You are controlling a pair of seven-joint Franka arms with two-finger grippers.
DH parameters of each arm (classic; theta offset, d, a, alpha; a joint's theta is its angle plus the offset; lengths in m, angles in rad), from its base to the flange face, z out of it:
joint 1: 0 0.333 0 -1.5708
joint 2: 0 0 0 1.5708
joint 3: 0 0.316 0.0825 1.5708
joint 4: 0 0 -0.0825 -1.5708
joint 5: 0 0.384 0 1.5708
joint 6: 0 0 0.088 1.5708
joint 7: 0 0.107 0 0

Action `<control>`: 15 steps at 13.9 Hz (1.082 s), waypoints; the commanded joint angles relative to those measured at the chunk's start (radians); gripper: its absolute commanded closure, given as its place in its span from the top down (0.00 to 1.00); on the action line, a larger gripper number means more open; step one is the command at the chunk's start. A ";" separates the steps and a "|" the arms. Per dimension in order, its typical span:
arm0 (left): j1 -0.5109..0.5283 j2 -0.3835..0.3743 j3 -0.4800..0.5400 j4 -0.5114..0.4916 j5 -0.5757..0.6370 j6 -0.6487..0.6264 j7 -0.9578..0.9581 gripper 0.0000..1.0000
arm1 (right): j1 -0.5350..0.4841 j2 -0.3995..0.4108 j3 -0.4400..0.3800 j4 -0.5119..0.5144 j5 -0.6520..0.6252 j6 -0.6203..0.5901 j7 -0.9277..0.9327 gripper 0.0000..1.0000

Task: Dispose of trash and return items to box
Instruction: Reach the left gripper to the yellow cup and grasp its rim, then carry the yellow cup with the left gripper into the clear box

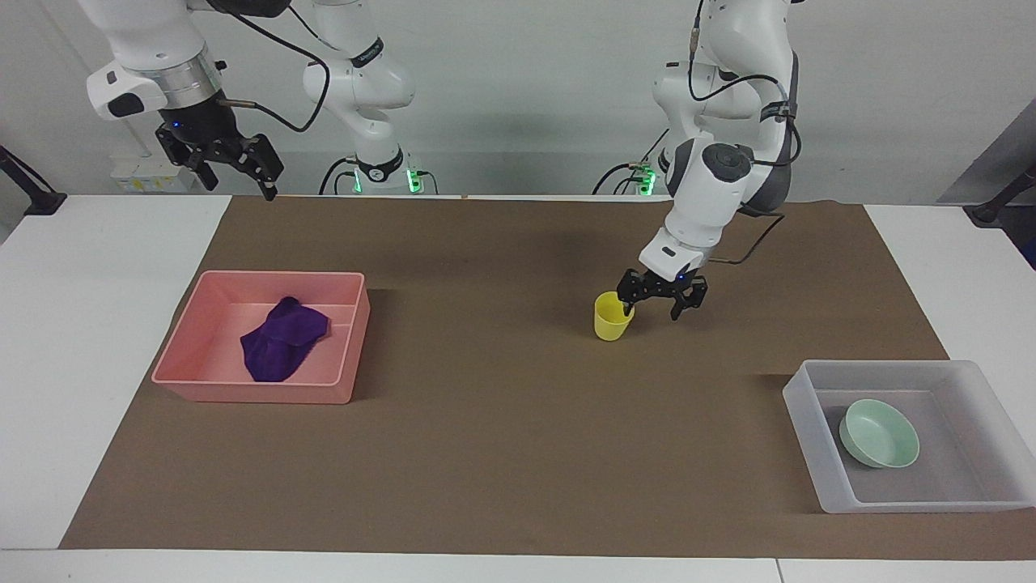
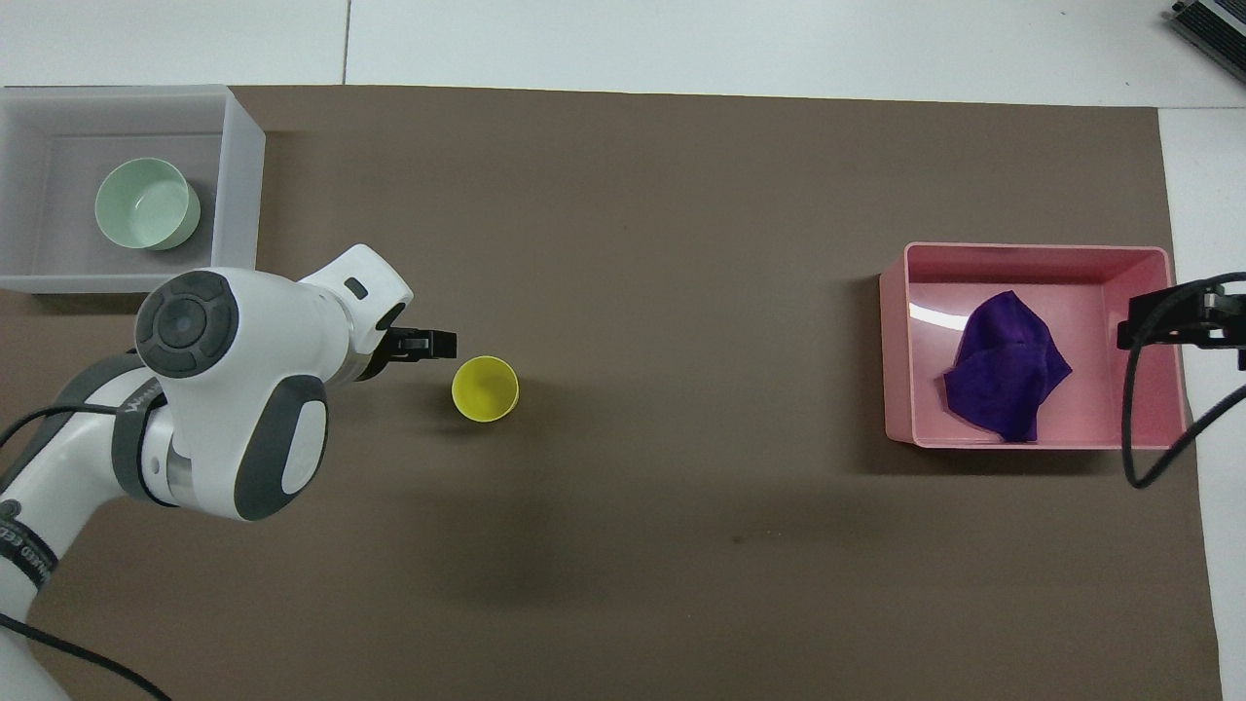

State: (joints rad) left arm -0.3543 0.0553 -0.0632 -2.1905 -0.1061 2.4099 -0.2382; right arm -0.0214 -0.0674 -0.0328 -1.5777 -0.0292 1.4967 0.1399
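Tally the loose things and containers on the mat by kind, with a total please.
Cups: 1, yellow cup
Bowls: 1, green bowl, in the clear bin
Cloths: 1, purple cloth, in the pink tray
Containers: 2, clear bin and pink tray
Total: 5

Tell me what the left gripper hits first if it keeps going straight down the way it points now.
Probably the yellow cup: the open left gripper has one finger at its rim, though depth is unclear.
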 commanded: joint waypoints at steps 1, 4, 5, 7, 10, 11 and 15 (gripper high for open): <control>-0.048 -0.041 0.017 -0.101 0.017 0.098 -0.021 1.00 | 0.029 -0.003 -0.022 -0.028 -0.001 0.022 -0.010 1.00; -0.060 -0.037 0.017 -0.138 0.017 0.175 -0.026 0.18 | 0.017 -0.023 -0.022 -0.061 -0.001 0.019 0.009 1.00; -0.061 -0.029 0.017 -0.146 0.017 0.184 -0.020 0.00 | 0.017 -0.025 -0.024 -0.061 -0.001 0.019 0.010 1.00; -0.061 -0.026 0.017 -0.143 0.017 0.184 -0.007 0.00 | 0.028 -0.025 -0.021 -0.061 -0.003 0.020 -0.005 1.00; -0.060 -0.026 0.017 -0.123 0.017 0.164 -0.020 0.00 | 0.035 -0.025 -0.019 -0.062 0.006 0.008 -0.071 1.00; -0.052 -0.029 0.017 -0.115 0.017 0.163 -0.018 0.00 | 0.035 -0.025 -0.019 -0.061 0.006 0.010 -0.071 1.00; 0.039 -0.055 0.023 -0.048 0.017 0.125 -0.007 0.00 | 0.035 -0.025 -0.019 -0.059 0.003 0.019 -0.048 1.00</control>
State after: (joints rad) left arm -0.3767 0.0323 -0.0455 -2.2663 -0.1060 2.5692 -0.2437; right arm 0.0150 -0.0685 -0.0502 -1.6093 -0.0285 1.4968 0.0929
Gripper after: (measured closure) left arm 0.974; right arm 0.000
